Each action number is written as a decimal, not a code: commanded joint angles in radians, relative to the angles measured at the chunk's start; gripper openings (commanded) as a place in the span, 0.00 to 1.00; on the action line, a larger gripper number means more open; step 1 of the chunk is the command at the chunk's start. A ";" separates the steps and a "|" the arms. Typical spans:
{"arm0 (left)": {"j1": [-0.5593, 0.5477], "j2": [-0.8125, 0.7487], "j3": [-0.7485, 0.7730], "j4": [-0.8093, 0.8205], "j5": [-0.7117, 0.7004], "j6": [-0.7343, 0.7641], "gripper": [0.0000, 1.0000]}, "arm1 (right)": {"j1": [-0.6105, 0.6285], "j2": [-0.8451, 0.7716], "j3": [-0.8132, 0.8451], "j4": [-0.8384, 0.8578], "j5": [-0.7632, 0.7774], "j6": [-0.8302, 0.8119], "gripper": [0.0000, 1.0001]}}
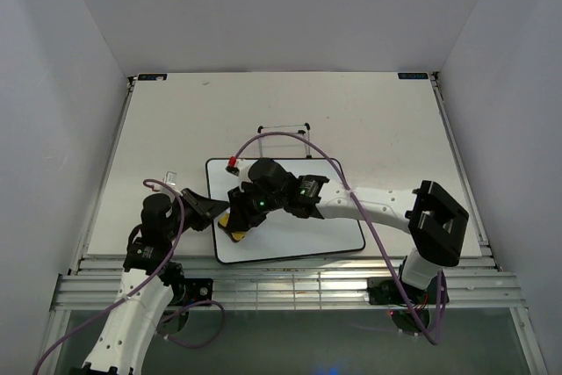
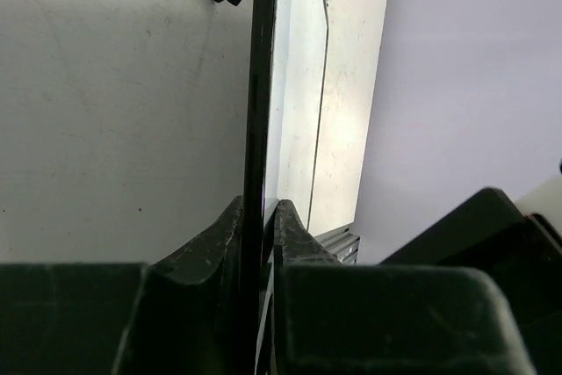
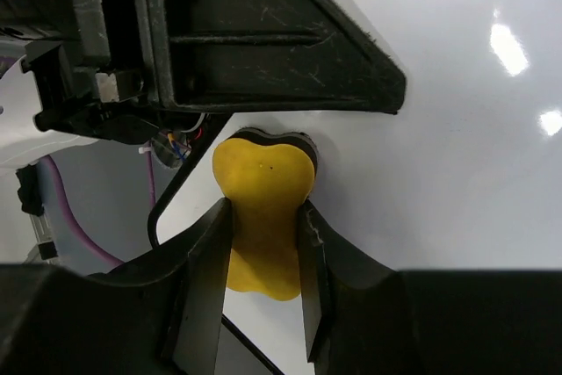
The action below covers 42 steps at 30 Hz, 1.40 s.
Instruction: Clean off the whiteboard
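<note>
The whiteboard (image 1: 307, 234) is raised off the middle of the table, white with a thin black frame; no writing shows on its visible surface. My left gripper (image 1: 219, 211) is shut on the board's left edge; in the left wrist view the black frame (image 2: 260, 129) runs between my closed fingers (image 2: 219, 234). My right gripper (image 1: 239, 224) is shut on the yellow eraser (image 3: 262, 186) and presses it on the board's near-left corner, right beside the left gripper. The eraser's black pad faces the glossy board (image 3: 457, 173).
A small black wire stand (image 1: 284, 129) stands behind the board. The red plug of my right arm's purple cable is at the board's far-left corner. The left gripper's body (image 3: 263, 41) is just left of the eraser. White walls enclose the table on three sides.
</note>
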 commanded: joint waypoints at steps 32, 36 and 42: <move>0.000 -0.021 0.093 -0.266 -0.064 0.034 0.00 | -0.507 0.040 -0.290 -0.198 0.072 -0.253 0.08; 0.001 -0.025 0.092 -0.274 -0.066 0.037 0.00 | -0.675 -0.007 -0.428 -0.155 0.000 -0.292 0.08; 0.001 -0.027 0.087 -0.280 -0.060 0.045 0.00 | -0.786 -0.087 -0.493 -0.131 -0.080 -0.321 0.08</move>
